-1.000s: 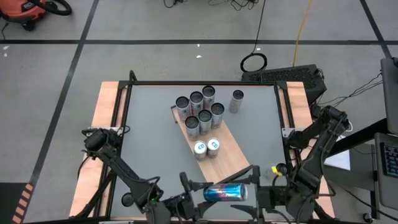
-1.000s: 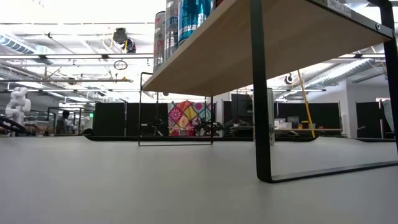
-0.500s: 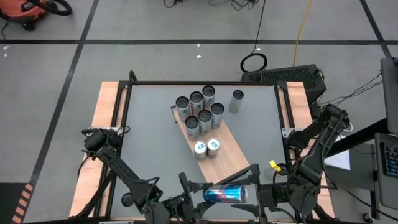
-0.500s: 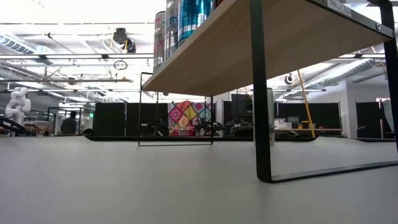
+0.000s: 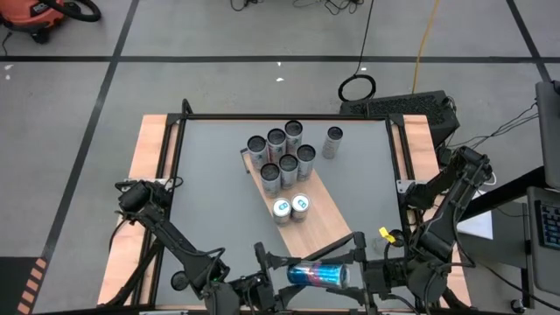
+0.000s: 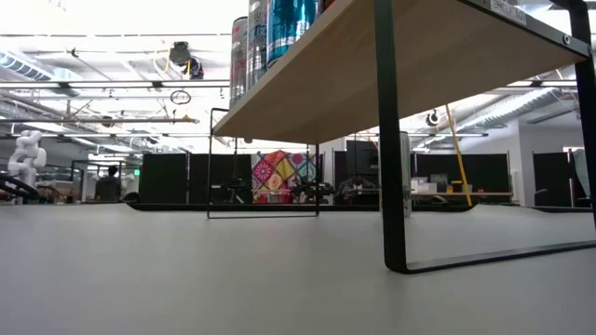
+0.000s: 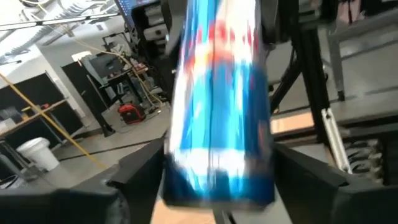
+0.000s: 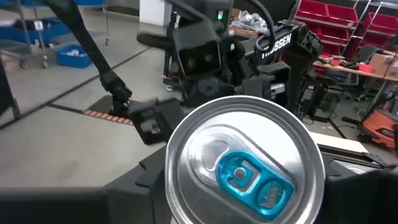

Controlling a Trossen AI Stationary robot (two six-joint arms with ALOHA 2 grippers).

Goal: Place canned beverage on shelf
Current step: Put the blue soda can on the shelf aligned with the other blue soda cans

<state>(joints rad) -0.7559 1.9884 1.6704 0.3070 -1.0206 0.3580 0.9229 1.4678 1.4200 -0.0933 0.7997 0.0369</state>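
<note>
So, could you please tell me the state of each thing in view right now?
blue can: horizontal, off the table, between both hands
left hand: at one end of the can, grip unclear
right hand: at its tab end, grip unclear
shelf: near end bare
clustered cans: upright
lone can: upright, apart from the cluster

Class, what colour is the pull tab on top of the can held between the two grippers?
Bright blue, on a silver lid; the can shows it best in the right wrist view.

A blue, red and silver can (image 5: 317,274) is being shown beside the light-brown wood-grain shelf (image 5: 325,227).
</note>
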